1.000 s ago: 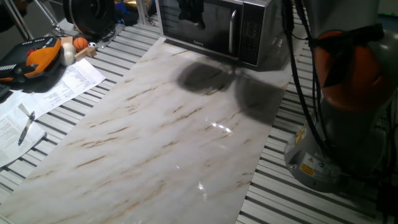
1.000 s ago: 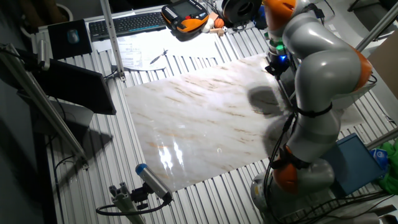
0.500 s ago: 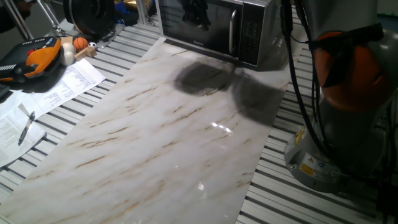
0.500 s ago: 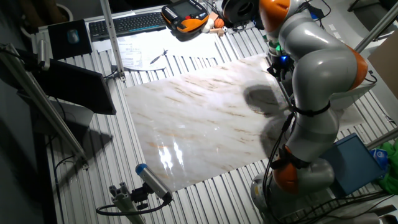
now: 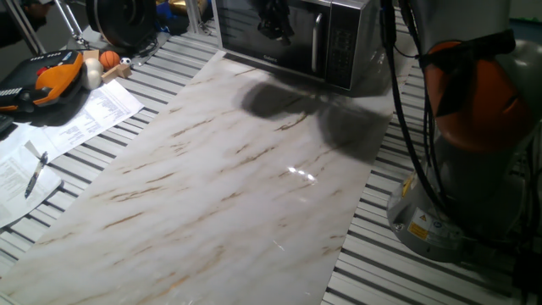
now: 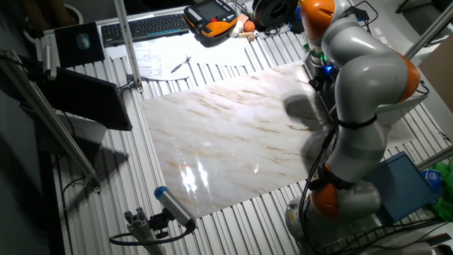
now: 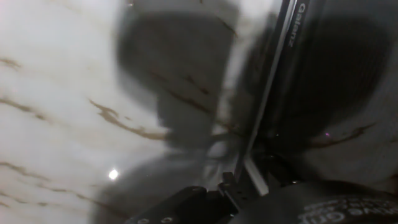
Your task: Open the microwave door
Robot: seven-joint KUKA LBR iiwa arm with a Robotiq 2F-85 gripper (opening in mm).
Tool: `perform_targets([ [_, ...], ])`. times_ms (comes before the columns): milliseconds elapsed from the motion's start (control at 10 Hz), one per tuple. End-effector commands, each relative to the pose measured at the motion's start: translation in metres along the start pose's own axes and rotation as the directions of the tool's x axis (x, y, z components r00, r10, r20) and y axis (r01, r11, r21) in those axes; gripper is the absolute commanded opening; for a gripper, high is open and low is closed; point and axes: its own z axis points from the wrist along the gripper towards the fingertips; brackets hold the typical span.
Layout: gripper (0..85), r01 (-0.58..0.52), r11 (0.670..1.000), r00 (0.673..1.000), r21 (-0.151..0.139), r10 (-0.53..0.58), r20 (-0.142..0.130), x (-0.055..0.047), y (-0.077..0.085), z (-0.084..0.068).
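Door handle point(image 5: 318, 41): upright bar, just right of the gripper point(image 5: 275, 19).
Microwave door point(image 5: 269, 34): shut, directly behind.
Fingers: blurred, probably apart; cannot tell.

Silver microwave point(image 5: 356, 51) with dark glass door point(image 5: 271, 30) — white marble board point(image 5: 220, 178), brown-veined — orange-and-grey arm point(image 6: 361, 85).

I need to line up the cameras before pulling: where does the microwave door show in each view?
One fixed view: the microwave door sits at top centre, shut, its handle beside the keypad.
The other fixed view: not visible; the arm blocks that corner.
Hand view: blurred; the door's dark glass front fills the right side.
Shared landmark: the marble board.
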Motion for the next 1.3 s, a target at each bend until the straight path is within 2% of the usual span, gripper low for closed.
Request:
perform_targets([
  [0,34.0,0.006,1.0,1.0,0.002,-0.006,-0.001,0.001,-0.003,0.003],
  [400,34.0,0.026,1.0,1.0,0.002,-0.026,-0.015,0.008,-0.017,0.019],
  [800,34.0,0.029,1.0,1.0,-0.007,-0.029,-0.01,0.015,-0.02,0.033],
  [1000,34.0,0.04,0.999,0.999,-0.008,-0.04,-0.005,0.017,-0.024,0.036],
  [1200,34.0,0.029,1.0,1.0,-0.004,-0.029,-0.006,0.015,-0.019,0.036],
])
